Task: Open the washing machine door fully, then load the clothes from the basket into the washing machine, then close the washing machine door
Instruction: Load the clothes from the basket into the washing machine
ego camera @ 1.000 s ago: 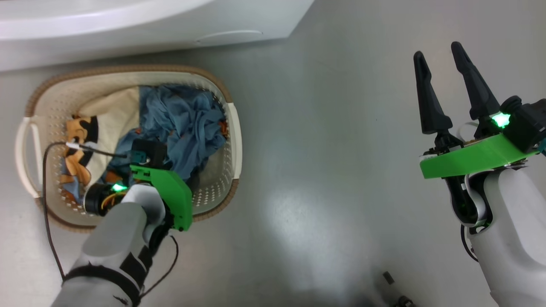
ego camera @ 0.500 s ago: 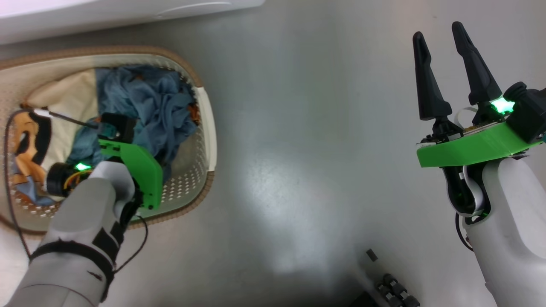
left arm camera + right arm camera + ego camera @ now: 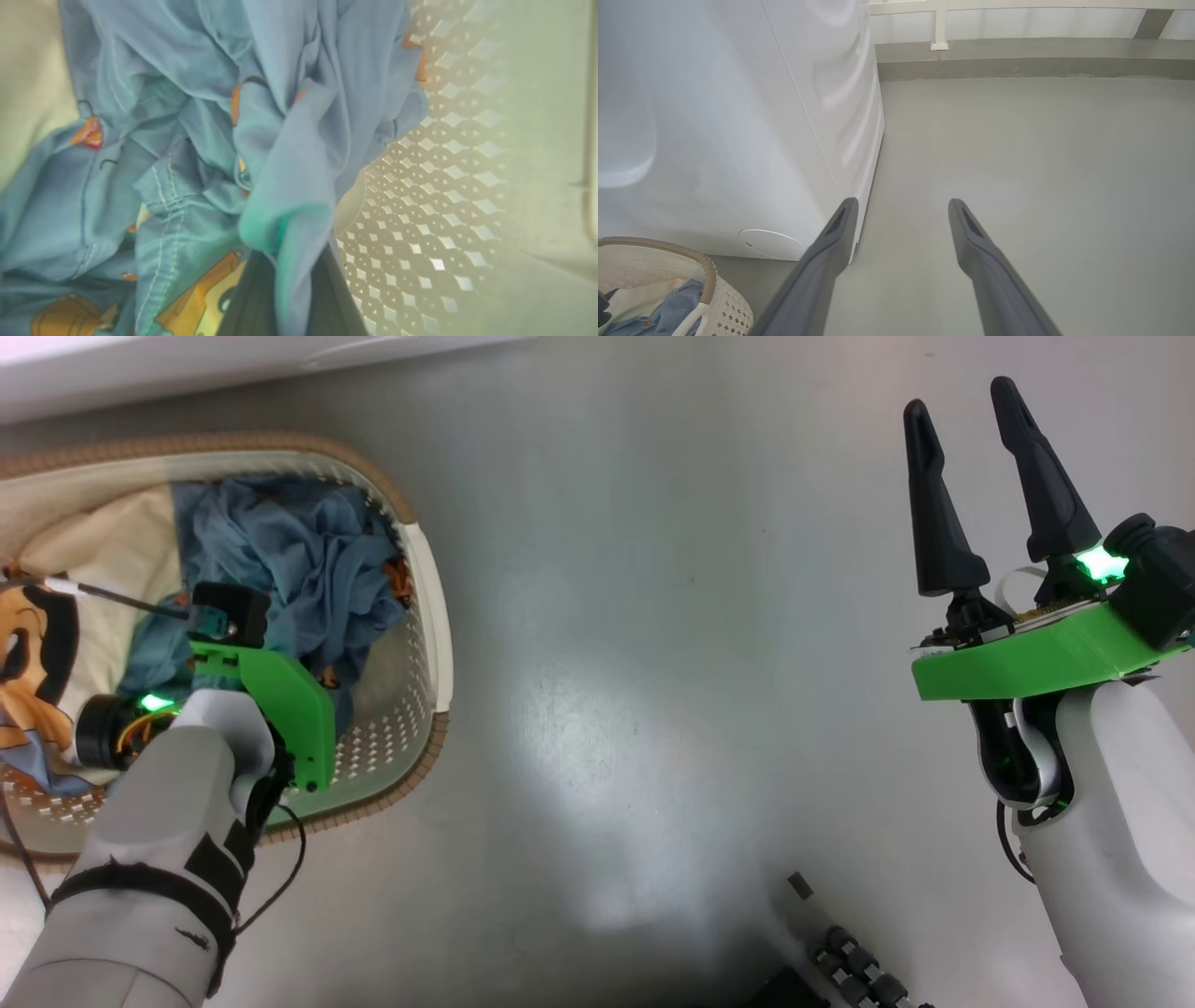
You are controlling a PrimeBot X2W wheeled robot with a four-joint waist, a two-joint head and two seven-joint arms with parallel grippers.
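The clothes (image 3: 299,560) are seen bunched in the basket (image 3: 397,709), where the light-blue fabric with small orange prints is heaped against the perforated right wall and a cream piece with an orange-and-black cartoon figure (image 3: 37,653) is spread at the left. In the left wrist view a fold of the blue fabric is seen pinched between the two dark fingers of the left claw (image 3: 292,280), so the claw is closed on the clothes; the fold is drawn up into a ridge just above the fingers, with the diamond-patterned basket wall close beside it. In the head view this claw is hidden beneath its green mount (image 3: 280,709), which is held over the right half of the basket, and a thin black cable (image 3: 280,859) is looped from the pale forearm. The basket is set on the grey floor (image 3: 653,616), just in front of the white washing machine (image 3: 714,140), whose lower corner with a round flap (image 3: 770,242) is shown in the right wrist view directly behind the brown basket rim. The right claw (image 3: 959,397) is held well apart from the basket, over bare floor, its two long fingers spread open with nothing between them. A few small dark ribbed parts (image 3: 840,971) are seen at the bottom edge of the head view; what they are cannot be told.
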